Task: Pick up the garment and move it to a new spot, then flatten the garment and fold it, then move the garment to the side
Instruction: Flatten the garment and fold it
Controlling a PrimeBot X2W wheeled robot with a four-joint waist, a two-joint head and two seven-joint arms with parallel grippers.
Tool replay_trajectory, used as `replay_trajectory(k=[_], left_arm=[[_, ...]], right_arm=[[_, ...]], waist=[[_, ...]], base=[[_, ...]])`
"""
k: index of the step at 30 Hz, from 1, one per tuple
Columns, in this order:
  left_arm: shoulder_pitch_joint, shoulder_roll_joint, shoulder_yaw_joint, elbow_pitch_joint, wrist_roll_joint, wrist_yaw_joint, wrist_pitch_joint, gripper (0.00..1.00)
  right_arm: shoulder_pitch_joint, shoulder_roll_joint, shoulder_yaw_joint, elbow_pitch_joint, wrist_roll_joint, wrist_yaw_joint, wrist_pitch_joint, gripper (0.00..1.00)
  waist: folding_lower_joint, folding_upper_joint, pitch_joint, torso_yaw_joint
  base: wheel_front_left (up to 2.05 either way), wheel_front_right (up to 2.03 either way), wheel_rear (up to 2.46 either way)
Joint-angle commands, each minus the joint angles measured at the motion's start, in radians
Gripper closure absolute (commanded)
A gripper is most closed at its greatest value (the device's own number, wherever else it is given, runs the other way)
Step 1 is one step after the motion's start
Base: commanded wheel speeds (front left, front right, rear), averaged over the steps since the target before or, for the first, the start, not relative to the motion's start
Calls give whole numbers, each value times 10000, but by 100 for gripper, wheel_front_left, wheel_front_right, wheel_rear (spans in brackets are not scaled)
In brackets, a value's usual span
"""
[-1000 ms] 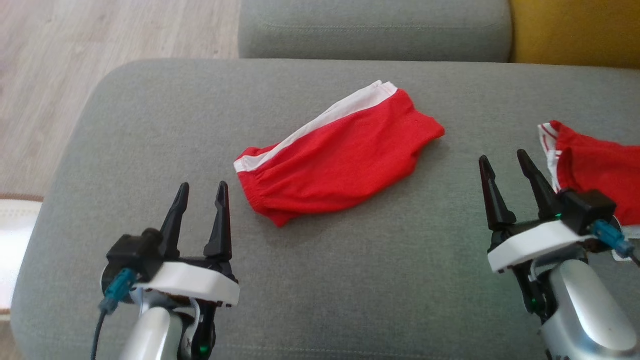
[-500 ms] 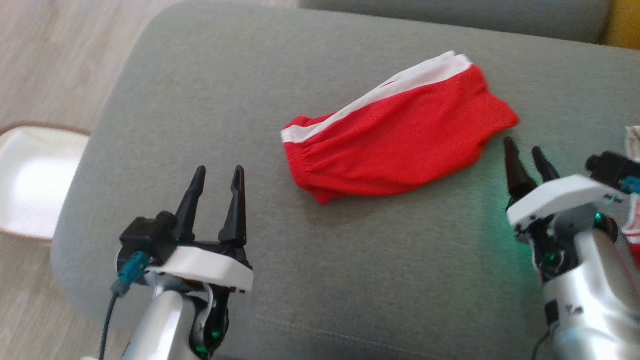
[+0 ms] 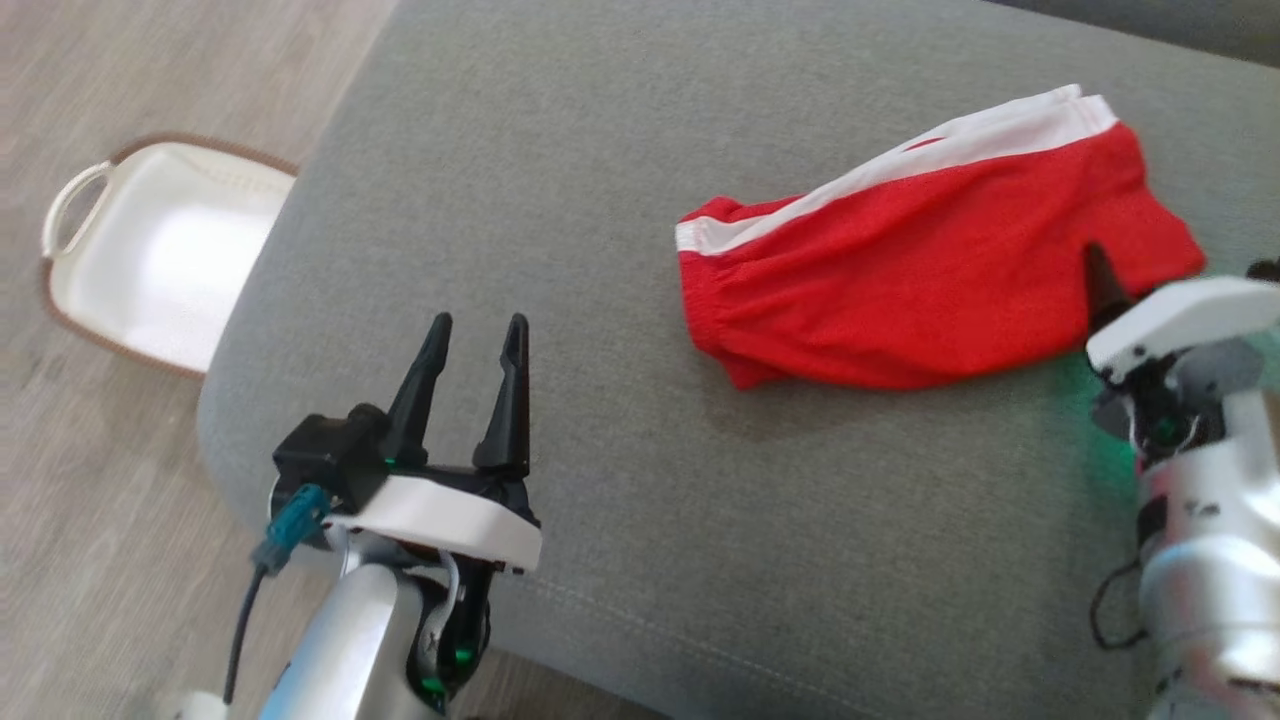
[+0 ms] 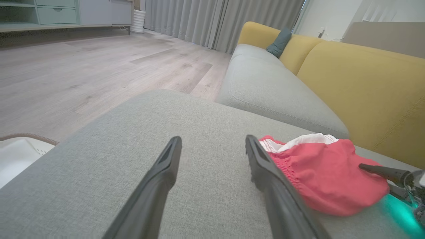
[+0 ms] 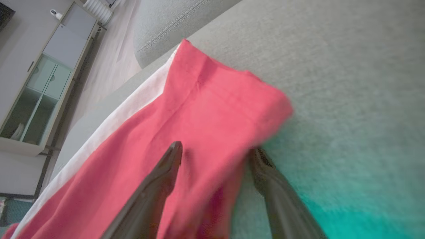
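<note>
The garment (image 3: 930, 270) is a pair of red shorts with a white side stripe, lying rumpled on the grey cushion (image 3: 650, 520). My right gripper (image 3: 1108, 278) is at the garment's right end. In the right wrist view, the right gripper (image 5: 215, 149) is open, with one finger on the red cloth (image 5: 199, 109) and the other at its edge. My left gripper (image 3: 478, 325) hovers open and empty over the cushion's near left part, well left of the shorts. In the left wrist view, the left gripper (image 4: 212, 139) has the garment (image 4: 318, 172) just right of its fingers.
A white basket (image 3: 150, 250) with a brown rim stands on the wooden floor left of the cushion. The cushion's rounded left edge (image 3: 250, 400) is close to my left arm. A second grey seat (image 4: 272, 89) and yellow backrests (image 4: 365, 89) lie beyond the garment.
The camera has turned left, bringing the basket into view and shifting the garment right. My right gripper has moved forward onto the garment's right end. The left arm has moved slightly.
</note>
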Motion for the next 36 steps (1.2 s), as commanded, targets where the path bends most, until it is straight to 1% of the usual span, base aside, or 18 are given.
replay_trajectory(k=[1, 3, 6, 12, 13, 14, 15, 16, 21, 26, 30, 36], left_arm=[[-346, 44, 214, -361, -86, 84, -59, 0], [-375, 44, 148, -390, -152, 115, -59, 0], [-410, 44, 66, -425, -226, 157, -59, 0], [-453, 44, -61, -484, -346, 235, -59, 0], [-460, 44, -70, -491, -357, 246, -59, 0], [-465, 44, -72, -498, -365, 259, -59, 0], [-465, 44, -72, -498, -365, 259, -59, 0], [-469, 43, -66, -500, -372, 273, -59, 0], [-467, 43, -22, -438, -366, 281, -59, 0], [-471, 43, 116, -403, -279, 242, -59, 0], [-458, 43, 241, -369, -180, 186, -59, 0], [-318, 43, 436, -283, -45, 103, -59, 0]], right_arm=[[-554, 31, 2, 178, -326, -7, 278, 0], [-970, -4, -351, 644, -784, -7, 547, 0], [-1350, -25, -656, 1041, -1151, -7, 748, 0], [-1977, -153, -1048, 1678, -1920, -7, 772, 0], [-2073, -150, -1062, 1746, -2000, -7, 744, 9], [-2164, -145, -1066, 1776, -2055, -7, 656, 83], [-2164, -145, -1066, 1776, -2055, -7, 656, 83], [-2239, -140, -1088, 1789, -2085, -7, 526, 100], [-2388, -84, -1125, 1827, -1934, -7, -267, 100], [-2197, -48, -821, 1683, -1306, -7, -800, 100], [-1814, -103, -584, 1298, -608, -7, -1116, 100], [-799, -133, -378, 358, 180, -7, -1468, 100]], waist=[[0, 0, 163, 223], [0, 0, 273, 379], [0, 0, 360, 498], [0, 0, 504, 609], [0, 0, 518, 608], [0, 0, 529, 598], [0, 0, 529, 598], [0, 0, 535, 576], [0, 0, 430, 287], [0, 0, 209, -221], [0, 0, -14, -717], [0, 0, -445, -1472]], base=[[0, 0, 0], [0, 0, 0], [0, 0, 0], [0, 0, 0], [0, 0, 0], [0, 0, 0], [0, 0, 0], [0, 0, 0], [0, 0, 0], [0, 0, 0], [0, 0, 0], [0, 0, 0]])
